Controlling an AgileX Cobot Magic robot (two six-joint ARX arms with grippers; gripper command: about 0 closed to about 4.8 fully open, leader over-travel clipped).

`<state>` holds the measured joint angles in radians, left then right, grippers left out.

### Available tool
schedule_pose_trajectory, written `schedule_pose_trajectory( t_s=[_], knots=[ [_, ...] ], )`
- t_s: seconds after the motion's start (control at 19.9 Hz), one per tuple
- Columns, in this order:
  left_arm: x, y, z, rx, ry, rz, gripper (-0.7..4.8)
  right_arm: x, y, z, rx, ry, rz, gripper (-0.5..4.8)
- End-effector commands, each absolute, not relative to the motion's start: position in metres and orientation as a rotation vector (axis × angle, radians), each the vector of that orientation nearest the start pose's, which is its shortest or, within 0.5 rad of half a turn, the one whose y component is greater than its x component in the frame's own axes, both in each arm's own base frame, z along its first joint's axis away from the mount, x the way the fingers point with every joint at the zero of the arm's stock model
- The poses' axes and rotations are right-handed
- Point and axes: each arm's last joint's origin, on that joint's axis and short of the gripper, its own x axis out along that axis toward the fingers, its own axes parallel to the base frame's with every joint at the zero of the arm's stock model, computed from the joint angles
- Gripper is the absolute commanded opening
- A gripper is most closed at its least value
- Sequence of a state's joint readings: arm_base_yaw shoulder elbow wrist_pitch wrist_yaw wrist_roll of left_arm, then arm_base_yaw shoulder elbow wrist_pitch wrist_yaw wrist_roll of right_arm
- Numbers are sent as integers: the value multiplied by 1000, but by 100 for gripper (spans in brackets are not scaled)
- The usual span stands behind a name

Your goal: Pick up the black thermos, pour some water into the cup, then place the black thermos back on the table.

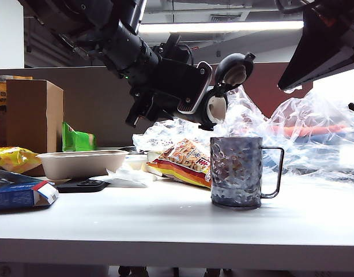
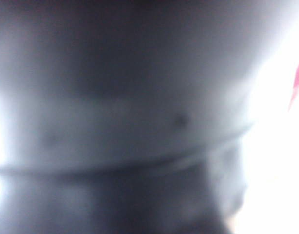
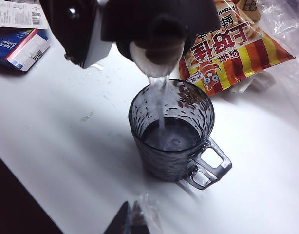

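Observation:
The black thermos (image 1: 214,108) lies tipped nearly level in the air, its lid flipped open above its mouth, just up and left of the cup (image 1: 237,171). My left gripper (image 1: 191,95) is shut around its body. The left wrist view is filled by a blurred dark wall, the thermos (image 2: 120,97). In the right wrist view the thermos mouth (image 3: 157,53) hangs over the dimpled grey cup (image 3: 171,131), and a thin stream of water falls into it. The cup stands on the white table (image 1: 165,219) and holds water. My right gripper (image 3: 131,219) is shut and empty, above the table near the cup.
A striped snack bag (image 1: 183,161) lies behind the cup, clear plastic bags (image 1: 315,133) at the back right. To the left are a beige tray (image 1: 82,163), a black flat object (image 1: 82,186), a blue box (image 1: 18,193) and a cardboard box (image 1: 33,115). Drops of water (image 3: 86,116) dot the table.

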<state>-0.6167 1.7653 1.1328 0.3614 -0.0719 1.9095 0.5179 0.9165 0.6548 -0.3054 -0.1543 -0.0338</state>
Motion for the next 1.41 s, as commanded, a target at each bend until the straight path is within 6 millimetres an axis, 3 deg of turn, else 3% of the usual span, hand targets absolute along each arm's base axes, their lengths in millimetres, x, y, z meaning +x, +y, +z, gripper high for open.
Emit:
schedule_pose_trajectory(
  t_s=[0.05,0.5,1.41],
  knots=[
    [327,-229,257,1909,-415,-515,27,166,100,258,-127,545,673,-6],
    [320,-239,261,1892,-475,-505,27,165,100,258,-119,548,694,-6],
    [319,-238,265,1884,-484,-475,27,164,100,256,-123,572,694,-6]
  ],
)
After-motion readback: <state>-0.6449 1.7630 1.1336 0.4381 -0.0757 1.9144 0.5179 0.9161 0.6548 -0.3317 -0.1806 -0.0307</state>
